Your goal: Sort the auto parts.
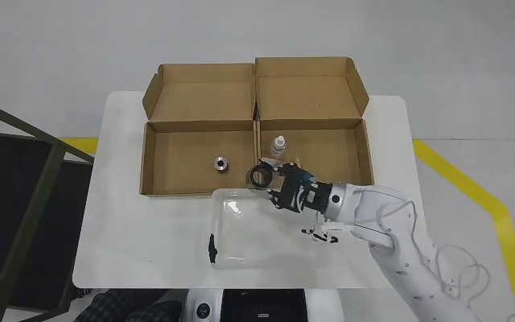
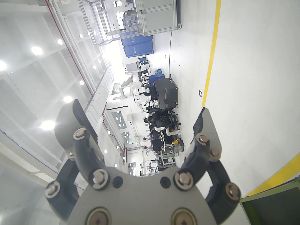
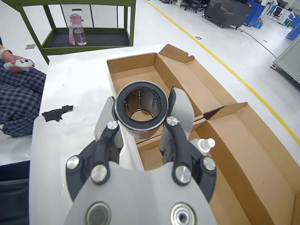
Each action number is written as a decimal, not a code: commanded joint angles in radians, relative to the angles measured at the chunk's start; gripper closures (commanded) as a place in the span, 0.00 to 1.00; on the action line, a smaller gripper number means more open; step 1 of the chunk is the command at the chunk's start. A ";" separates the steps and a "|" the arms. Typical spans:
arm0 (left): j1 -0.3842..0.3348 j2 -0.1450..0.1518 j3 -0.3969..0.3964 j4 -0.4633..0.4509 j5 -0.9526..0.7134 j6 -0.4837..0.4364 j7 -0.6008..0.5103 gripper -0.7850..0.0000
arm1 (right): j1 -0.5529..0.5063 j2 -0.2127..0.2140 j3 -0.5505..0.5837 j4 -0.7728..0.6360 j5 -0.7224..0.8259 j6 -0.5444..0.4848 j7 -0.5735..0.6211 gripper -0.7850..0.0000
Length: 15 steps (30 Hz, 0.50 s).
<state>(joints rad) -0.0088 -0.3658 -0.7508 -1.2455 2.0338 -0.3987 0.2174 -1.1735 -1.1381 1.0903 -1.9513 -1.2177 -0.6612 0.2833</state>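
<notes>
Right gripper (image 1: 264,175) has its two fingers clamped on a linear bearing (image 1: 261,173). It's a stubby hollow metal cylinder with a black ring on the end face, and in the right wrist view (image 3: 141,121) you can see rows of little balls down the bore. The pale, flat fingers press on opposite sides of the barrel, so the right gripper (image 3: 142,99) is about half spread, with the open bore facing the camera.

In the top view the bearing hangs at 12 o'clock from the clear plastic tray (image 1: 249,233), right about where the two cardboard boxes meet near their front walls. Can't tell which box it's actually over.

The left box (image 1: 181,161) is plain brown corrugated card with its lid flap folded back. A small shiny metal ring (image 1: 219,163) sits on its floor, at 10 o'clock from the bearing. The right box (image 1: 338,157) is the same kind and holds a little white plastic bottle (image 1: 278,146) lying at 1 o'clock from the bearing, just beside the shared wall. The same bottle (image 3: 204,144) peeks out past the gripper in the right wrist view.

The tray is thin, glossy and rounded at the corners, with a ragged flat black scrap (image 1: 212,248) at its 8 o'clock edge. Everything sits on a smooth white table (image 1: 121,201).

Left gripper (image 2: 140,113) is spread wide with nothing in it, ribbed black pads (image 2: 80,115) facing each other, pointed at the room.
</notes>
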 commanded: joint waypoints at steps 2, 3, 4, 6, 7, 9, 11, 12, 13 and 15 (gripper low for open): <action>0.000 0.000 0.000 0.000 0.000 0.000 0.000 0.00 | 0.038 -0.010 -0.044 0.043 -0.021 0.035 0.003 1.00; 0.000 0.000 0.000 0.000 0.000 0.000 0.000 0.00 | 0.051 -0.014 -0.059 0.056 -0.029 0.048 0.004 1.00; 0.000 0.000 0.000 0.000 0.000 0.000 0.000 0.00 | 0.063 -0.018 -0.073 0.070 -0.030 0.058 0.002 1.00; 0.000 0.000 0.000 0.000 0.000 0.000 0.000 0.00 | 0.090 -0.026 -0.100 0.097 -0.042 0.082 0.006 1.00; 0.000 0.000 0.000 0.000 0.000 0.000 0.000 0.00 | 0.103 -0.030 -0.113 0.109 -0.042 0.091 0.006 1.00; 0.000 0.000 0.000 0.000 0.000 0.000 0.000 0.00 | 0.128 -0.038 -0.137 0.131 -0.050 0.112 0.013 1.00; 0.000 0.000 0.000 0.000 0.000 0.000 0.000 0.00 | 0.150 -0.046 -0.161 0.156 -0.048 0.128 0.014 1.00; 0.000 0.000 0.000 0.000 0.000 0.000 0.000 0.00 | 0.162 -0.050 -0.172 0.169 -0.049 0.136 0.017 1.00; 0.000 0.000 0.000 0.000 0.000 0.000 0.000 0.00 | 0.174 -0.055 -0.183 0.182 -0.049 0.143 0.019 1.00; 0.000 0.000 0.000 0.000 0.000 0.000 0.000 0.00 | 0.198 -0.064 -0.206 0.207 -0.053 0.159 0.027 1.00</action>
<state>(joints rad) -0.0088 -0.3658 -0.7508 -1.2455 2.0338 -0.3987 0.2174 -0.9882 -1.1976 0.8956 -1.7573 -1.2674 -0.5106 0.3057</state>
